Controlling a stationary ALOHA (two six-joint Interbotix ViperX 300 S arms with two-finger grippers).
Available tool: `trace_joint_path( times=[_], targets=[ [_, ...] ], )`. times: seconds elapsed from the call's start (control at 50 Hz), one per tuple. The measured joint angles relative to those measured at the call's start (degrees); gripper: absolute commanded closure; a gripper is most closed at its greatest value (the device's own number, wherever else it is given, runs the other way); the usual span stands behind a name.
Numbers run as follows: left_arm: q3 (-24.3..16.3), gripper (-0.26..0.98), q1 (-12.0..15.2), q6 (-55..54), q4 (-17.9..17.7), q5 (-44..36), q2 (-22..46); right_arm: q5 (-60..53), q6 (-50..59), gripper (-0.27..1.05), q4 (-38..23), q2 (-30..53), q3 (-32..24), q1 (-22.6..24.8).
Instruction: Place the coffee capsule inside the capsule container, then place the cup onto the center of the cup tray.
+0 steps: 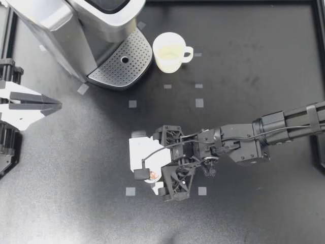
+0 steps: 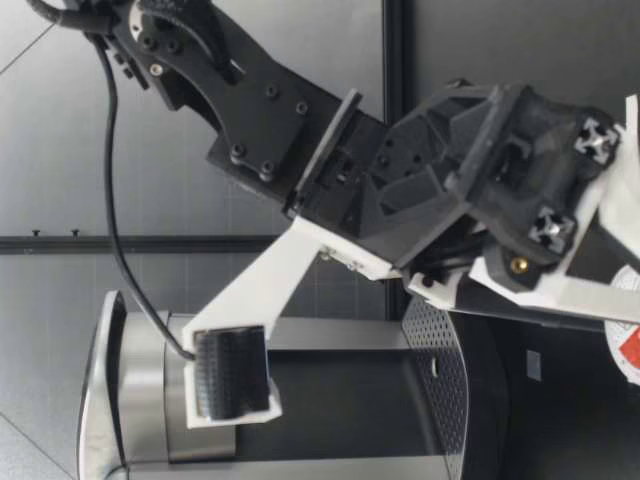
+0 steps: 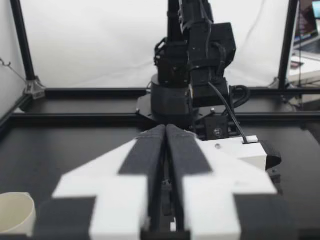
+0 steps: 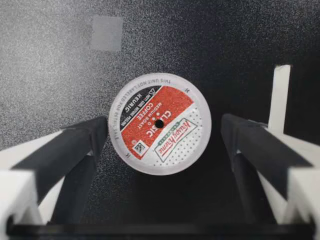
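Down at the near part of the table, my right pincer hangs wide open around the coffee capsule. It sits foil-up with one finger just beside its rim, the other with a clear gap. Bare table all round. Off at the left edge, my left pincer is squeezed together, holding nothing. Farther back, the cup stands just beside the cup tray of the coffee machine, not on it.

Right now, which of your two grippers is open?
My right gripper: its fingers stand apart on either side of the coffee capsule. My left gripper is shut, holding nothing.
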Motion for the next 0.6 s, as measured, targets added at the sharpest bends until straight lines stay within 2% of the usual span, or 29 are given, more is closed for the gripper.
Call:
trace_joint_path(
  times=[0.38, 0.6],
  targets=[
    [0.0, 0.61, 0.1, 0.0, 0.0, 0.0, 0.0, 0.0, 0.0, 0.12, 0.0, 0.0, 0.0, 0.1],
    [0.0, 0.61, 0.1, 0.0, 0.0, 0.0, 0.0, -0.1, 0.0, 0.28, 0.0, 0.1, 0.0, 0.1]
  ],
)
